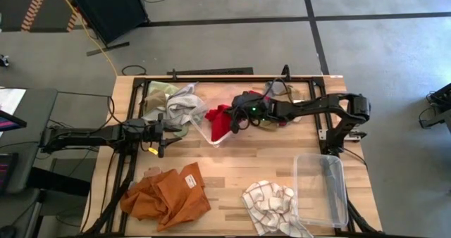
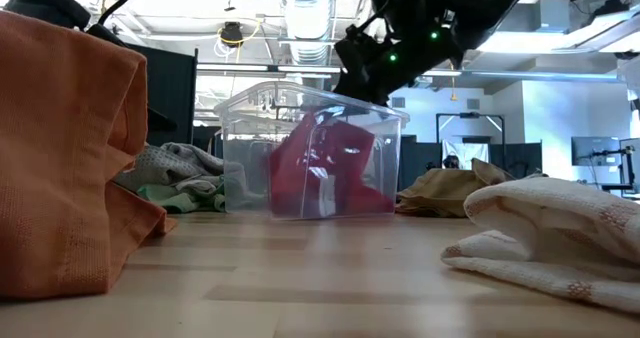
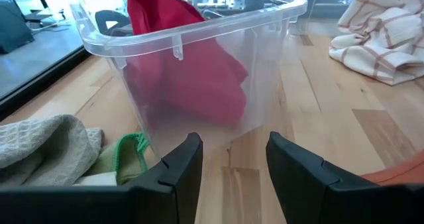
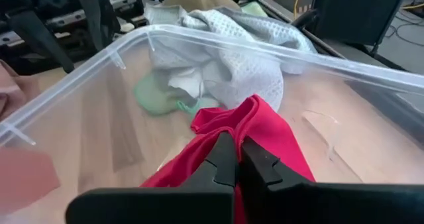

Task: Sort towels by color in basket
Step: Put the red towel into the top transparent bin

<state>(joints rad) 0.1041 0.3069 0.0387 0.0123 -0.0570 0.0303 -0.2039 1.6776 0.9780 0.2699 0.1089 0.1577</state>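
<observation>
Right hand [image 4: 232, 161] grasps the red towel [image 4: 265, 141], clenched on its bunched top directly above the clear bin [image 1: 211, 129] into which the cloth hangs, while the released left hand [image 3: 232, 168] waits just beside the bin above the counter [image 1: 232, 171].

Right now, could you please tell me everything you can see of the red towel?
The red towel is a small, soft, plain red cloth, crumpled into folds. It hangs into the clear plastic bin near the table's middle, its lower part bunched against the bin's floor and wall, its upper part rising above the rim. The right end effector is shut on one of its folds from above. The left end effector waits open outside the bin, not touching it.
</observation>
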